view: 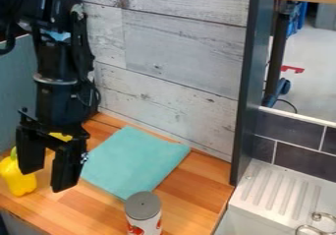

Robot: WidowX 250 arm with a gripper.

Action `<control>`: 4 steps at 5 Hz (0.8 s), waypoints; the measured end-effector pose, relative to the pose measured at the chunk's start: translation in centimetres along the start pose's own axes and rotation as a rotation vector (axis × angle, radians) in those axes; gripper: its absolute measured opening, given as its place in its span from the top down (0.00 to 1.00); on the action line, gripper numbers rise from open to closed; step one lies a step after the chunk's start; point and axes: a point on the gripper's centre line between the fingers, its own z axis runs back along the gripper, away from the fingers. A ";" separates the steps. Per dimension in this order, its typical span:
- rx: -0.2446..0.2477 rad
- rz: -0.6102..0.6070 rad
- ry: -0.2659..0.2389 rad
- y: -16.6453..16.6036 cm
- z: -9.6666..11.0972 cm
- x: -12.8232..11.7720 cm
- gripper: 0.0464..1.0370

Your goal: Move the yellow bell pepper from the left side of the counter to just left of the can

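The black gripper (pixel 46 178) hangs above the left part of the wooden counter, its two fingers apart and a bit of a yellow thing seen between them at the top. Just left of it is a yellow pepper (pixel 18 176) with a green stem. The yellow thing (pixel 61 136) between the fingers is mostly hidden. A teal cloth (pixel 134 161) lies flat on the counter to the right of the gripper. Near the front stands an upright can (pixel 143 213) with a grey lid, by the cloth's front corner.
A whitewashed plank wall (pixel 177 57) rises behind the wooden counter (pixel 190 192), with a grey-blue panel (pixel 18 89) at the left. A dark upright post (pixel 248 91) bounds the right side. Beyond it are a white sink with a ridged drainboard (pixel 279 187) and metal rings (pixel 318 226).
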 end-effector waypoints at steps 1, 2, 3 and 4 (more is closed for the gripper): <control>-0.008 -0.005 0.017 -0.1 -0.4 0.0 0.04; -0.035 0.013 -0.042 1.8 0.2 0.2 0.04; -0.034 0.055 -0.137 4.4 1.8 0.8 0.04; -0.018 0.112 -0.190 6.9 2.4 1.3 0.04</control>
